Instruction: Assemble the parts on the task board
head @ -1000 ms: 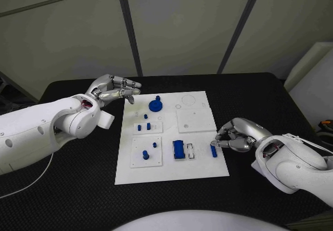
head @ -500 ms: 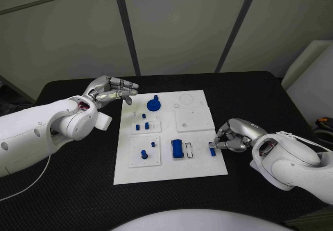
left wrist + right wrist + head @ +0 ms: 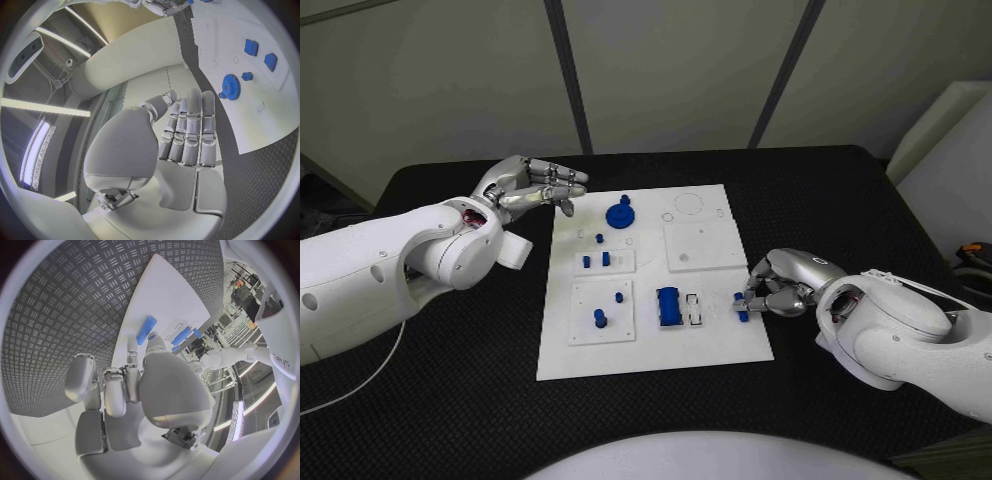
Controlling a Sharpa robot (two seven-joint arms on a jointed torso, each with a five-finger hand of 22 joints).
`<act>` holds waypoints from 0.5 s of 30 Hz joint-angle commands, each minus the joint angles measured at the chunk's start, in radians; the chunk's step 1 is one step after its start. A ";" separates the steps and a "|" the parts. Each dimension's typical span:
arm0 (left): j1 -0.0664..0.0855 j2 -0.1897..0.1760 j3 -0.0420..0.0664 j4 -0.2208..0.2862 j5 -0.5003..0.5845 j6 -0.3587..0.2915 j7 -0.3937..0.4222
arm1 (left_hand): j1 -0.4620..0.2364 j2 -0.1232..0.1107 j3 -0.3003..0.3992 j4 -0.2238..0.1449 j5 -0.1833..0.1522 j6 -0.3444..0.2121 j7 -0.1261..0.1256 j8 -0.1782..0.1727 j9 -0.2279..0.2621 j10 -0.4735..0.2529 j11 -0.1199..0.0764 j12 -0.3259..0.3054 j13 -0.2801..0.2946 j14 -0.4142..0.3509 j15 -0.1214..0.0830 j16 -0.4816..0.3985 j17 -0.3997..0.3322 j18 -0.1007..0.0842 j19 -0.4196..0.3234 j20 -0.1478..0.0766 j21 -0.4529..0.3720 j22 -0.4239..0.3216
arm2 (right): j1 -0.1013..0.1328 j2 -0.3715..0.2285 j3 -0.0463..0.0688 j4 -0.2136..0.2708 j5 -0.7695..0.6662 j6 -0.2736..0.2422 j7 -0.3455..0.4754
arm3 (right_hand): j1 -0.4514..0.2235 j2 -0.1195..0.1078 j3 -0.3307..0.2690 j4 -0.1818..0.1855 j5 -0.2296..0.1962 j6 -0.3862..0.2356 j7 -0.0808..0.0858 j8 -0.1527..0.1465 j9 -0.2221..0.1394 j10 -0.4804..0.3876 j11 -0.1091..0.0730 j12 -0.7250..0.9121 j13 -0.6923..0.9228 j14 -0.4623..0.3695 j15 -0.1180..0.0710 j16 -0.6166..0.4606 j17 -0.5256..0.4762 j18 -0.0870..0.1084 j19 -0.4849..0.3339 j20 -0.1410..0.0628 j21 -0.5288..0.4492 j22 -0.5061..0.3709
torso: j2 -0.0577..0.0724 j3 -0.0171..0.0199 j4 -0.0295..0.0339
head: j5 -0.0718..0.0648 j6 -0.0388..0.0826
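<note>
The black bench [image 3: 848, 200] carries the white task board [image 3: 708, 350] at its middle, a long plate lying flat with several raised white square plates on it. Behind the bench stand pale wall panels [image 3: 675, 70] split by dark vertical strips.

The left hand [image 3: 531, 186] hangs above the bench just off the board's far left corner, holding nothing; in the left wrist view its fingers [image 3: 190, 130] lie straight and side by side, with the thumb apart from them. The right hand [image 3: 783, 285] sits low at the board's right edge, fingers curled in toward a small blue bar [image 3: 741, 308] that lies on the board just beside them. Whether the fingertips touch or hold the bar cannot be told; the right wrist view shows the bar [image 3: 147, 330] lying flat on the white plate just beyond the fingertips.

Of the parts, the blue gear [image 3: 622, 214] stands near the board's far end, the largest piece. A blue block [image 3: 669, 308] sits in the near middle beside a white slotted holder [image 3: 694, 310]. Small blue pegs [image 3: 597, 262] stand on the left-hand square plates, and another peg [image 3: 600, 319] stands on the nearer plate.
</note>
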 commanded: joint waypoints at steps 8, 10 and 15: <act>0.000 -0.002 0.001 0.002 0.002 0.009 0.005 | 0.000 0.008 -0.006 0.001 -0.001 0.006 0.002 0.003 0.000 -0.007 0.002 0.007 0.000 -0.007 0.003 -0.006 -0.002 -0.010 -0.007 0.003 -0.007 0.001 | -0.008 0.033 -0.001 -0.009 -0.083 0.092 -0.034 | 0.037 -0.012 -0.001 -0.018 0.012 0.011 -0.006 0.003 0.007 0.020 -0.010 -0.007 0.135 0.100 -0.012 0.000 0.254 0.004 -0.003 -0.008 -0.008 -0.002 | -0.001 -0.0003 -0.0005 | 0.003 -0.007; 0.000 -0.003 0.001 0.002 0.002 0.009 0.005 | 0.000 0.008 -0.006 0.001 -0.001 0.006 0.002 0.003 0.000 -0.007 0.002 0.007 0.000 -0.007 0.003 -0.006 -0.002 -0.010 -0.007 0.003 -0.007 0.001 | -0.011 0.037 -0.001 -0.009 -0.098 0.105 -0.039 | 0.045 -0.013 -0.001 -0.022 0.015 0.012 -0.007 0.003 0.008 0.020 -0.010 -0.007 0.135 0.100 -0.013 0.000 0.253 0.004 -0.003 -0.009 -0.008 -0.002 | -0.001 -0.0005 -0.0005 | 0.004 -0.008; 0.000 -0.005 0.001 0.004 0.002 0.009 0.004 | 0.000 0.009 -0.006 0.001 -0.001 0.006 0.002 0.003 0.000 -0.008 0.002 0.007 0.000 -0.007 0.002 -0.006 -0.002 -0.010 -0.007 0.003 -0.007 0.001 | -0.016 0.048 -0.001 -0.010 -0.140 0.131 -0.051 | 0.079 -0.016 0.004 -0.040 0.039 0.011 -0.008 0.003 0.012 0.018 -0.012 -0.010 0.133 0.100 -0.015 0.000 0.254 0.004 -0.003 -0.012 -0.010 -0.003 | 0.000 -0.0007 -0.0016 | 0.006 -0.008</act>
